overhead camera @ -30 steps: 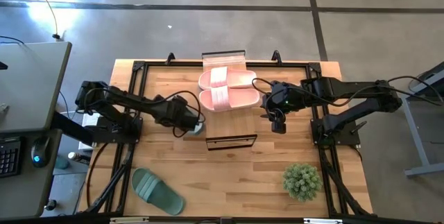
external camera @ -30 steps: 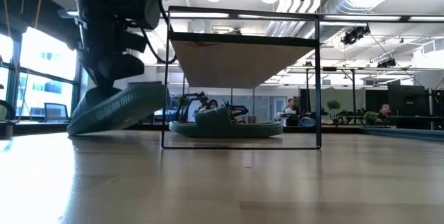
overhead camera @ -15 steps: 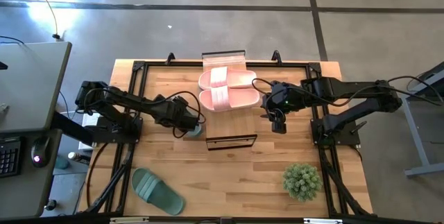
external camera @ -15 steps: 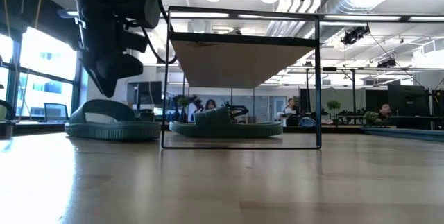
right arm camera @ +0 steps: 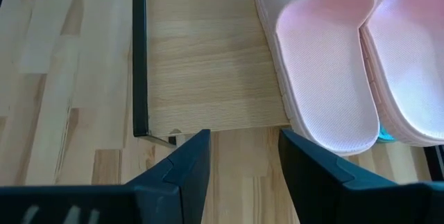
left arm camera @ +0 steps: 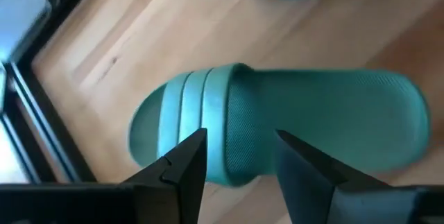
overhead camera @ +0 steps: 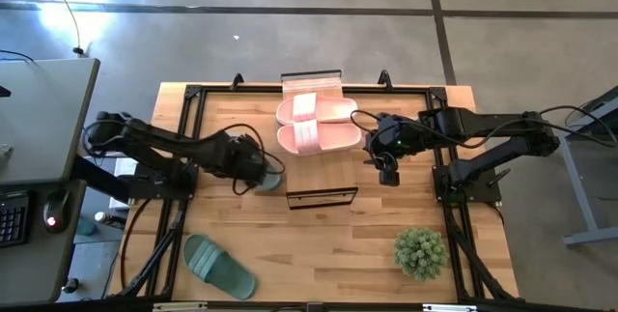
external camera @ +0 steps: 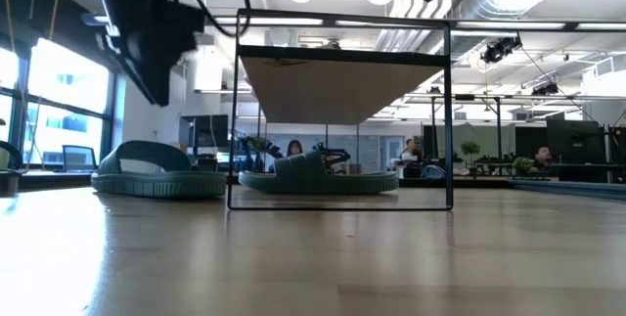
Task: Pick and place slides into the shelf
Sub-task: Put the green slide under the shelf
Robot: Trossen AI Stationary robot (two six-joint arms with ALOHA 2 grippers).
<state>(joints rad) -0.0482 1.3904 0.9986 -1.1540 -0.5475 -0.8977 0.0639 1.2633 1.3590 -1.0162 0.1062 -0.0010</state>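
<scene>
High view shows us the shelf (overhead camera: 313,138) near the middle of the counter (overhead camera: 328,244), its black frame running from the far edge toward the centre, with two pale pink slides (overhead camera: 319,124) lying side by side on its wooden top. Just left of the shelf's near end a sage-green slide (overhead camera: 269,180) lies flat on the counter, mostly hidden under the left hand (overhead camera: 259,169). From the left wrist view we see that slide (left arm camera: 277,127) below the hand's fingers (left arm camera: 184,165), which stand apart and do not touch it. From the low view we see it (external camera: 159,171) resting flat just left of the frame, while another green slide (external camera: 318,174) sits under the shelf top.

A further green slide (overhead camera: 218,267) lies alone at the near left of the counter. Our right hand (overhead camera: 386,169) hangs beside the right end of the pink pair, fingers apart and holding nothing. A small potted plant (overhead camera: 420,251) stands at the near right corner.
</scene>
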